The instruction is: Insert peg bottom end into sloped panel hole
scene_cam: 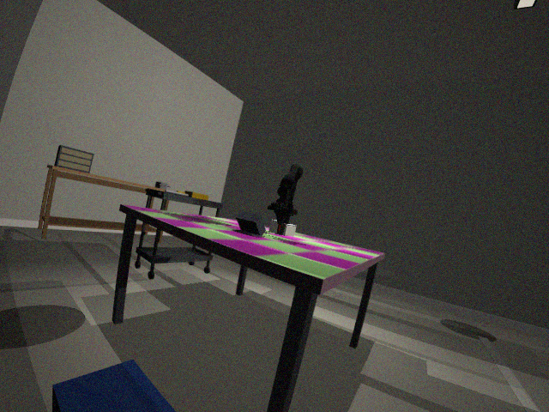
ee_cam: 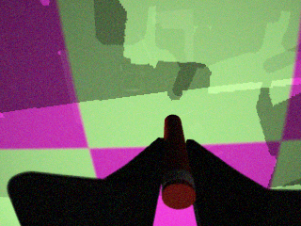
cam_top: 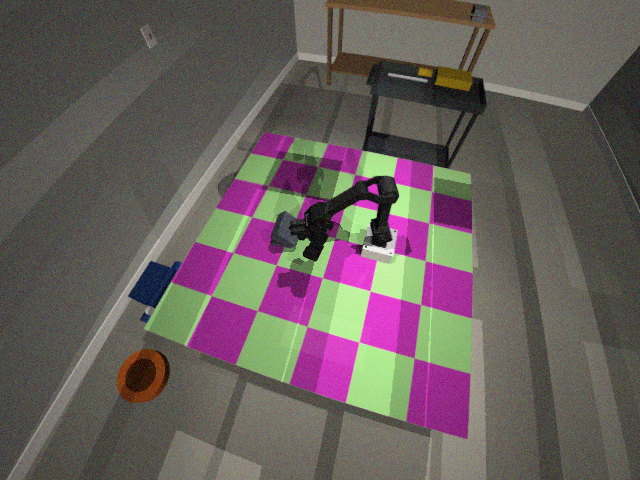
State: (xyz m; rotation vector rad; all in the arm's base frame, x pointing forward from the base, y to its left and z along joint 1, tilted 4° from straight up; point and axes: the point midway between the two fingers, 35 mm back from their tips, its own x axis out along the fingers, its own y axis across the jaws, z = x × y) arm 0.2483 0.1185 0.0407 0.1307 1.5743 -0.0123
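The peg point(ee_cam: 175, 141) is round and dark red, with a dark grey band near its brighter top end. My gripper point(ee_cam: 174, 145) is shut on it, one black finger on each side, in the wrist view. The peg looks upright; a gap shows between its lower end and a shadow on the table, so it appears slightly lifted. The sloped panel point(cam_top: 283, 229) point(scene_cam: 248, 225) is a dark blue-grey block close beside the gripper. Its hole cannot be made out. In the top view the arm hides the peg and fingertips.
The arm's white base point(cam_top: 377, 253) point(scene_cam: 290, 229) stands on the checkered table point(cam_top: 338, 315) point(scene_cam: 305, 256), with the panel across from it. A dark cart point(cam_top: 403, 93) and a wooden shelf point(cam_top: 408, 10) stand behind the table. An orange ring-shaped object point(cam_top: 125, 375) is off the table.
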